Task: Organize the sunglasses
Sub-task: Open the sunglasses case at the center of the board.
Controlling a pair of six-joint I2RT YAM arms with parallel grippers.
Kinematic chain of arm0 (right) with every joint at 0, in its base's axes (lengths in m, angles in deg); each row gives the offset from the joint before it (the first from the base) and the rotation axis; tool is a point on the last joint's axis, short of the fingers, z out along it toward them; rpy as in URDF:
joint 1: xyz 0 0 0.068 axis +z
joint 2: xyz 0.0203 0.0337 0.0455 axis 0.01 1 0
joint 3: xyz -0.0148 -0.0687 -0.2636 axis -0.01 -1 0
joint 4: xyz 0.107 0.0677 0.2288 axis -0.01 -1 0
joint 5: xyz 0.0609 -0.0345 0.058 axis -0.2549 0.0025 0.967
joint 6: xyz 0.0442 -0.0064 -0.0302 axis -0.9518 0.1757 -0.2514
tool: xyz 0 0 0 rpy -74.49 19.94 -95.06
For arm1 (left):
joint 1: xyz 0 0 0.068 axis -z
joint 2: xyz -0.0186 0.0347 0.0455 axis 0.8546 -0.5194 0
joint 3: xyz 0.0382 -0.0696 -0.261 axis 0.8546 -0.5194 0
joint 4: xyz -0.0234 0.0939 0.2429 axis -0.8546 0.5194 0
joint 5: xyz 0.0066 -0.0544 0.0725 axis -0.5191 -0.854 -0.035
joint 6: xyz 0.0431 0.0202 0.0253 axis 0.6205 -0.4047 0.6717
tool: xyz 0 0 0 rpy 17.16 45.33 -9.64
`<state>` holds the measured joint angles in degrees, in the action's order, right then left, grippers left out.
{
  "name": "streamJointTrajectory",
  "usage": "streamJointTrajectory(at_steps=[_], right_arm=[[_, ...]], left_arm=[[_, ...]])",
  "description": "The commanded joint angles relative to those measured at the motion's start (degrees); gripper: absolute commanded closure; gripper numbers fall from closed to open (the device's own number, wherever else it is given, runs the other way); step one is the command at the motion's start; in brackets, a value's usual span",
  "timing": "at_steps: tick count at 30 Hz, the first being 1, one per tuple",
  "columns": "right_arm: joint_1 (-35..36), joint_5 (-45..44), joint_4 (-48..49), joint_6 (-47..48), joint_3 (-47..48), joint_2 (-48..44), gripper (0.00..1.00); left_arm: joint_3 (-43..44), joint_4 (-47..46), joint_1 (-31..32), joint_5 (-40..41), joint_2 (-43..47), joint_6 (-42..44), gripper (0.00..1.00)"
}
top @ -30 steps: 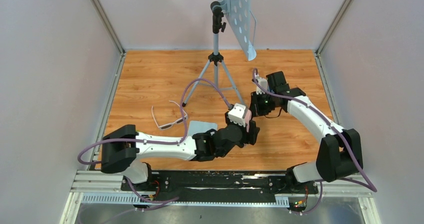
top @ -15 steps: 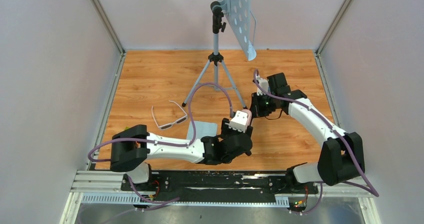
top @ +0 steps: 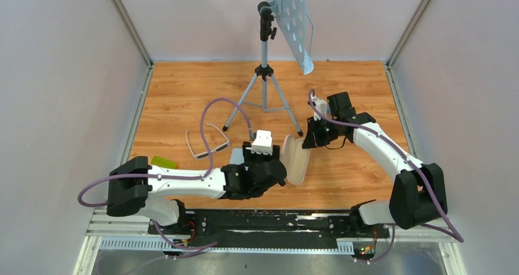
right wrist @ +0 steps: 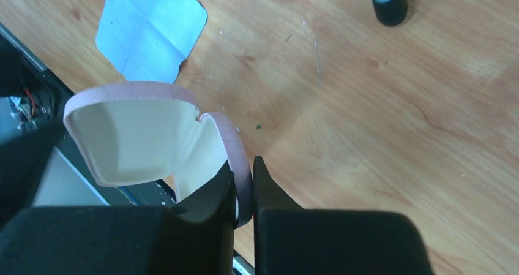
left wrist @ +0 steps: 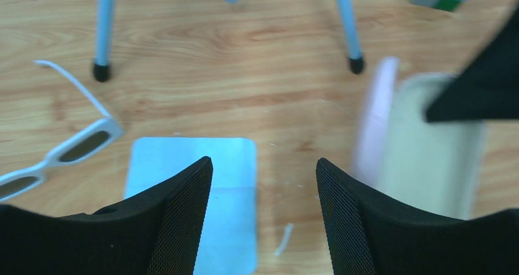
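Observation:
The white-framed sunglasses point(top: 207, 145) with dark lenses lie unfolded on the wooden table, left of centre; they also show in the left wrist view point(left wrist: 67, 149). My left gripper point(top: 259, 157) is open and empty over the light blue cloth point(left wrist: 214, 165), its fingers point(left wrist: 183, 214) apart, with the sunglasses to its left. The pale pink case point(top: 295, 158) stands open, cream inside. My right gripper point(right wrist: 245, 165) is shut on the case's pink rim point(right wrist: 242, 158) and holds it at the case's far end point(top: 309, 141).
A blue tripod point(top: 264, 73) with a perforated panel point(top: 287, 18) stands at the back centre, its feet point(left wrist: 101, 71) close ahead of the left gripper. A yellow-green object point(top: 164, 162) lies near the left arm. Grey walls close in the table.
My left gripper has left the case and moved left and back, over the cloth. The case now stands open in the right gripper. The yellow-green object has come into view.

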<state>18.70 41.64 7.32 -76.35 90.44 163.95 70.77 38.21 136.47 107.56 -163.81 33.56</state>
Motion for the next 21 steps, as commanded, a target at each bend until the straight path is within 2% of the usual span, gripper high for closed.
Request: streamJointTrajectory(at_steps=[1, 3, 5, 7, 10, 15, 21], right_arm=[[0.4, 1.5, -4.3, 2.5, -0.8, -0.7, 1.0], [0.4, 1.5, -4.3, 2.3, -0.4, -0.3, 1.0], [0.4, 1.5, -4.2, 2.3, 0.0, 0.1, 1.0], [0.5, 0.5, -4.6, 3.1, 0.5, 0.3, 1.0], [0.5, -2.8, -7.3, 9.4, 2.9, 1.0, 1.0], [0.4, -13.6, -19.9, 29.5, 13.0, 4.9, 1.0], [0.7, -24.9, -23.5, 46.7, 14.5, 2.8, 1.0]], left_arm=[[-3.5, 1.1, -2.3, 5.9, 3.3, 0.3, 0.34], [-5.4, -4.3, -2.3, 2.6, 4.7, 3.9, 0.33], [-8.5, -13.5, -2.3, -3.4, 6.8, 8.6, 0.31], [-10.4, -18.4, -2.3, -7.6, 9.2, 9.9, 0.3], [-9.8, -16.3, -2.3, -8.9, 11.9, 10.0, 0.29], [-10.1, -10.3, -2.3, -9.0, 17.5, 9.0, 0.29], [-13.6, -5.7, -2.3, -7.3, 24.5, 5.5, 0.29]])
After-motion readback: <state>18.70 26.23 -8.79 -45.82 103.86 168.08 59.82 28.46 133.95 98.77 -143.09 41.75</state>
